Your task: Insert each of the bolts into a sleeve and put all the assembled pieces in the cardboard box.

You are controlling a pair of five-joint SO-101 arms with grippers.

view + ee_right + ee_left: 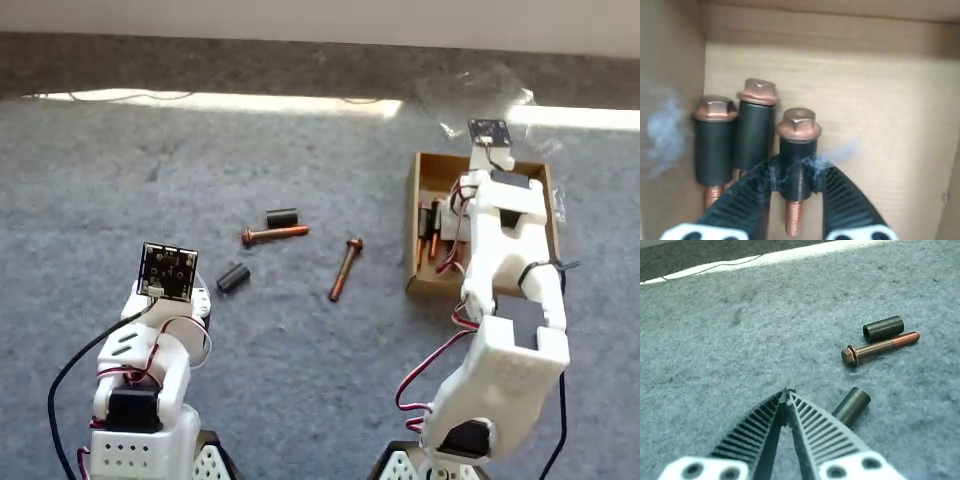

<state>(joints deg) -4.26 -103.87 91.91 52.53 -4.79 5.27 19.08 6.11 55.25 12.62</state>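
**High view.** Grey felt-covered bench [300,380]. The cardboard box [413,225] sits on the right side, with the right arm stretched over it and its wrist down inside. Four items lie loose on the open bench:
- the far sleeve [282,217];
- the long bolt [275,234], just beside the far sleeve;
- the near sleeve [233,277], close to the left arm's wrist;
- the slanted bolt [345,268], lying between the others and the box.

**Left wrist view.** The left end effector [786,392] is clenched on nothing, its tips low over the felt. The near sleeve [852,406] lies just beside one finger. The long bolt [879,347] and the far sleeve [883,329] lie farther off, side by side.

**Right wrist view.** The right end effector [795,167] is opening around the third assembled piece [799,145], at the sleeve, with the bolt head away from the wrist. It sits inside the box, beside the first assembled piece [715,145] and the second assembled piece [756,130], which lie against a side wall.

**Step in hand (judged).** The third piece is being deposited, and two pairs are not yet assembled.

**Next move (judged).** Finish releasing the piece, then lift clear without dragging the neighbouring pieces.

**Room.** Inside the box, there is a wall close on one side and bare cardboard floor on the other. The bench around the loose parts is open, and the slanted bolt lies nearest the box.
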